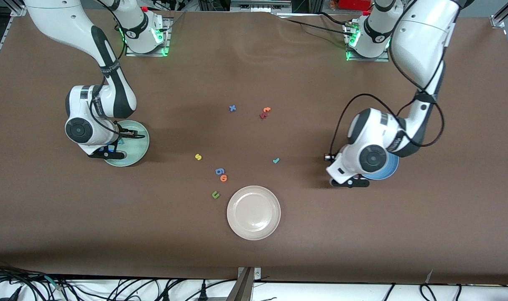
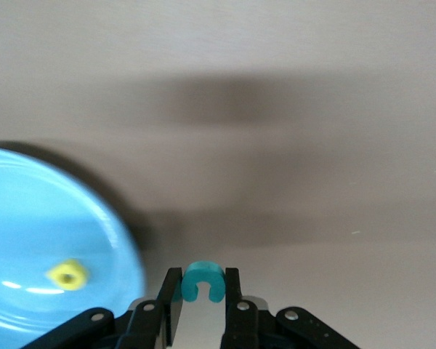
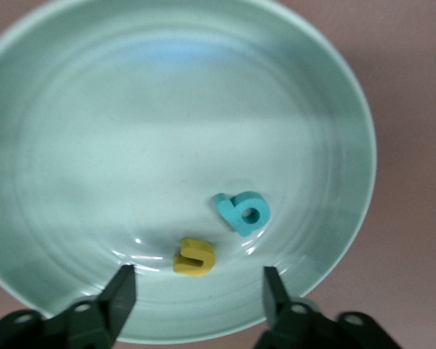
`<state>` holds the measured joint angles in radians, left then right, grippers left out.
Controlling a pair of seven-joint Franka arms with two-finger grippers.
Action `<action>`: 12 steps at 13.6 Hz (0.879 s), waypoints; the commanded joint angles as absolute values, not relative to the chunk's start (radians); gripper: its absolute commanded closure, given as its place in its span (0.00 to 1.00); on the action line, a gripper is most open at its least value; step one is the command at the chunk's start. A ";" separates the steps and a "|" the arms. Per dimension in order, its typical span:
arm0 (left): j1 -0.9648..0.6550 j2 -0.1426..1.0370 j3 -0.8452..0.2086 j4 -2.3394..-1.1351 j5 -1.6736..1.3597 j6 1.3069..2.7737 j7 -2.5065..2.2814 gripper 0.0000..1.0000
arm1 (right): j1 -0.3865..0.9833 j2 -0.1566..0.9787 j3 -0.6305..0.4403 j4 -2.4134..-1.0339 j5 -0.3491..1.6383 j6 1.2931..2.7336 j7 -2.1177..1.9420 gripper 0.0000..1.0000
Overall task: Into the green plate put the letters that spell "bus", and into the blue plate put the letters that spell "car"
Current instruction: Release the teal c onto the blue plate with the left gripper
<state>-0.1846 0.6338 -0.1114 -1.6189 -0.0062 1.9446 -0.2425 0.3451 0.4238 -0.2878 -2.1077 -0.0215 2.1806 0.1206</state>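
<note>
My right gripper [image 3: 198, 287] hangs open low over the green plate [image 3: 167, 109], with nothing between its fingers. A teal "b" [image 3: 243, 211] and a yellow "u" [image 3: 194, 257] lie in that plate. My left gripper [image 2: 202, 291] is shut on the teal "c" [image 2: 202, 282], over bare table just beside the rim of the blue plate [image 2: 29, 218]. A yellow "a" [image 2: 67, 275] lies in the blue plate. The yellow "s" [image 1: 198, 157] and the teal "r" [image 1: 276, 160] lie on the table between the green plate [image 1: 139, 144] and the blue plate [image 1: 385, 172].
A beige-white plate [image 1: 254, 212] stands nearest the front camera at mid-table. Beside it lie a green "u" [image 1: 215, 194], an orange "o" [image 1: 223, 178] and a blue "g"-like letter [image 1: 219, 171]. A blue "x" [image 1: 232, 108], an orange "t" [image 1: 266, 110] and a dark red letter [image 1: 262, 116] lie farther back.
</note>
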 commanded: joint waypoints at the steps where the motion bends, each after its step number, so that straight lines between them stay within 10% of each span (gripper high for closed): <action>1: -0.123 0.552 -0.118 -1.719 0.015 1.939 -0.121 0.88 | 0.360 0.354 -0.246 -2.074 -0.020 2.111 0.222 0.02; 12: -0.008 0.425 -0.124 -1.980 0.066 2.176 -0.017 0.88 | 0.468 0.509 -0.069 -1.824 0.001 2.212 0.975 0.02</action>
